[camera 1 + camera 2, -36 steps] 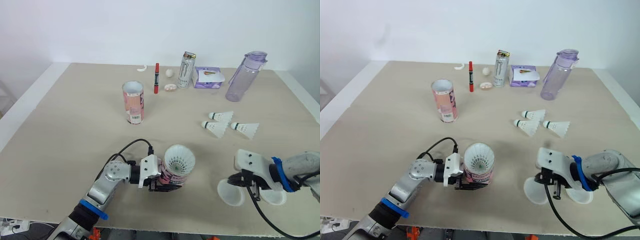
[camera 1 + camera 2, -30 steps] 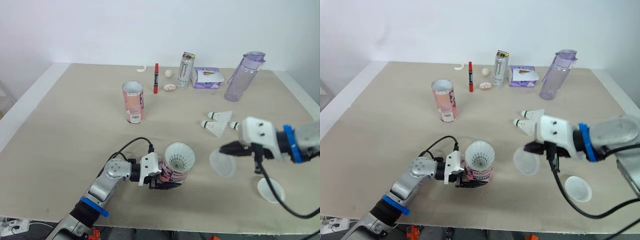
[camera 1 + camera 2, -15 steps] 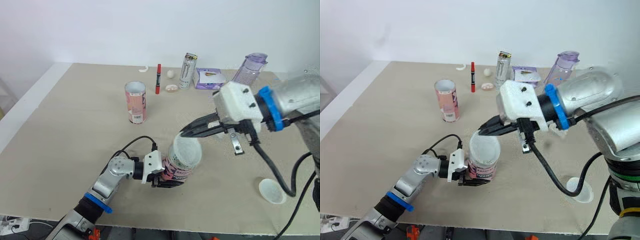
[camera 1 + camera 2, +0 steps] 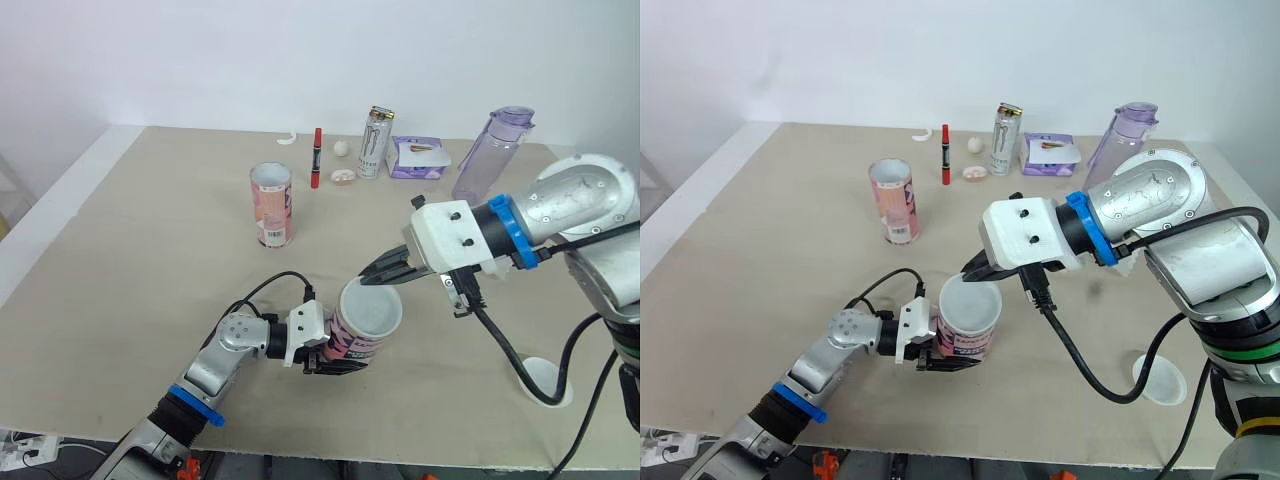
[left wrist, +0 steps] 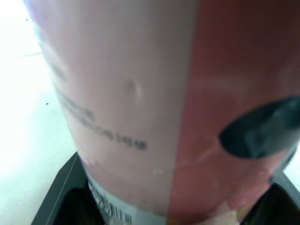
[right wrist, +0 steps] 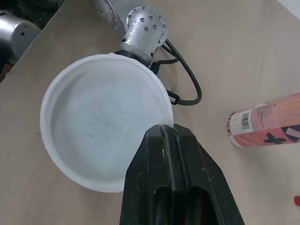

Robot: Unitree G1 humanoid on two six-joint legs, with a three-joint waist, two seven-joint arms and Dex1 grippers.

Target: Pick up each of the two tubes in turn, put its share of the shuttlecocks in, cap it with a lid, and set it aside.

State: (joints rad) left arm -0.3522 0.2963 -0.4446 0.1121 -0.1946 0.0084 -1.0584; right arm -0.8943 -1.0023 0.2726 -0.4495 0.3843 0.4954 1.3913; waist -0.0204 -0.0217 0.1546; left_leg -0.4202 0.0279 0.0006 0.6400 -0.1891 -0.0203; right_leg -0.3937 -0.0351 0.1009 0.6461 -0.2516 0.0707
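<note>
A pink tube (image 4: 352,342) stands near the table's front edge, and my left gripper (image 4: 328,358) is shut on its lower part; the tube (image 5: 140,108) sits close between the black fingers in the left wrist view. A translucent white lid (image 4: 371,308) rests across the tube's mouth. My right gripper (image 4: 366,280) is shut on the lid's far rim, and the lid (image 6: 105,119) is pinched at its edge by the gripper (image 6: 164,130). A second pink tube (image 4: 271,205) stands upright and uncovered farther back. Another lid (image 4: 546,381) lies flat at the front right.
At the back of the table stand an energy can (image 4: 374,141), a purple bottle (image 4: 488,157) and a tissue pack (image 4: 417,157), with a red marker (image 4: 316,156) beside them. My right arm's cable (image 4: 505,350) hangs over the table to the right of the held tube.
My right gripper lifted one lid from the front right and carried it left and up onto the held tube's mouth, covering the shuttlecock feathers. The left gripper kept hold of the tube.
</note>
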